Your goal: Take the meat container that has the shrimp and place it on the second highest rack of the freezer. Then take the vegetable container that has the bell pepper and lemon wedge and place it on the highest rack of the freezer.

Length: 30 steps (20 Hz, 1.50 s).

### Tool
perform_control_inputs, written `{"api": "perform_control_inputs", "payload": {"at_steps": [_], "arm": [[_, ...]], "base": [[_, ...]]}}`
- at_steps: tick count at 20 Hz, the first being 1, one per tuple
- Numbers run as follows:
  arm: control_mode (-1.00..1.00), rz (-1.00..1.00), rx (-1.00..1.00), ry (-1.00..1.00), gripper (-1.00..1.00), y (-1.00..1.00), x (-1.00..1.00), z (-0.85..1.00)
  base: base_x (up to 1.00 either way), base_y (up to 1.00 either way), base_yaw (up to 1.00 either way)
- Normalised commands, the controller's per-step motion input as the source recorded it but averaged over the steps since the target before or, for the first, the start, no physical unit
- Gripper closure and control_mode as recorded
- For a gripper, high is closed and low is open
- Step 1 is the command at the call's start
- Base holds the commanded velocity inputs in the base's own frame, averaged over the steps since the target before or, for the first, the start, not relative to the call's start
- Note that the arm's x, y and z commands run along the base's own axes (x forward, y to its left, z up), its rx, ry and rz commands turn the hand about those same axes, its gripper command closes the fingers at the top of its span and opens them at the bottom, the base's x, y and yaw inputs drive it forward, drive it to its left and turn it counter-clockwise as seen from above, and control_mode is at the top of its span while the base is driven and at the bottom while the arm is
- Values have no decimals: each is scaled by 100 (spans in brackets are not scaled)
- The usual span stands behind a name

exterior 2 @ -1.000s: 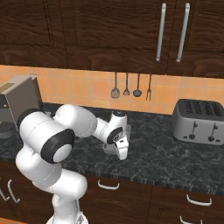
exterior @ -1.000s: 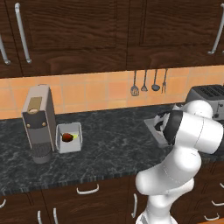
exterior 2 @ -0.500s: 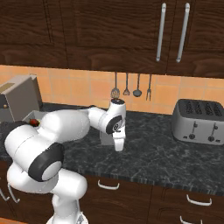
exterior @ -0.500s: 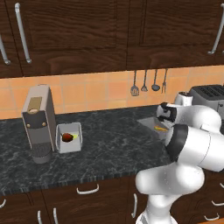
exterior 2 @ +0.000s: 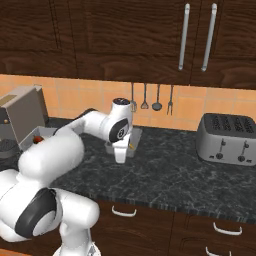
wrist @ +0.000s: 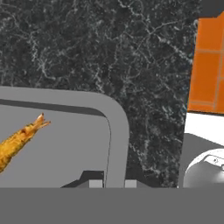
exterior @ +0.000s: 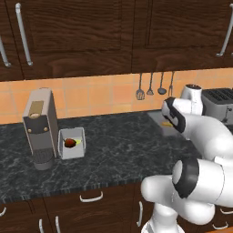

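Where hand (wrist: 110, 183) pinches meat container (wrist: 119, 131) rim, shrimp (wrist: 19, 140) cropped.

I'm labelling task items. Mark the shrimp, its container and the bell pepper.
shrimp (wrist: 17, 141): hand view, mid-body.
shrimp container (wrist: 117, 131): hand view, grey rim by the corner.
bell pepper (exterior: 69, 143): left base view, red body, in the tray beside the coffee machine.

Home kitchen, dark wood cabinets (exterior: 82, 36), marbled black counter (exterior: 118, 150), toaster (exterior 2: 225, 140), hanging utensils (exterior 2: 150, 97)

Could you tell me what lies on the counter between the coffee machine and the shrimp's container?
The vegetable container beside the coffee machine, then bare counter, in the left base view.
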Motion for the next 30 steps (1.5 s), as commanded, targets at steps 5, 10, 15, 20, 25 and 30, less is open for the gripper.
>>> {"api": "perform_control_inputs", "payload": {"at_steps": [5,10,15,20,25,30], "arm": [[-100,-9,0,-2,100,54,-49,50],[-100,0,0,0,100,55,-58,40],[-100,1,0,-4,100,24,-71,27],[-100,7,0,0,100,36,-28,45],[-100,3,0,0,100,27,-20,38],[-100,0,0,0,100,2,-39,23]], "base": [[0,0,0],[0,0,0],[0,0,0],[0,0,0],[0,0,0],[0,0,0]]}}
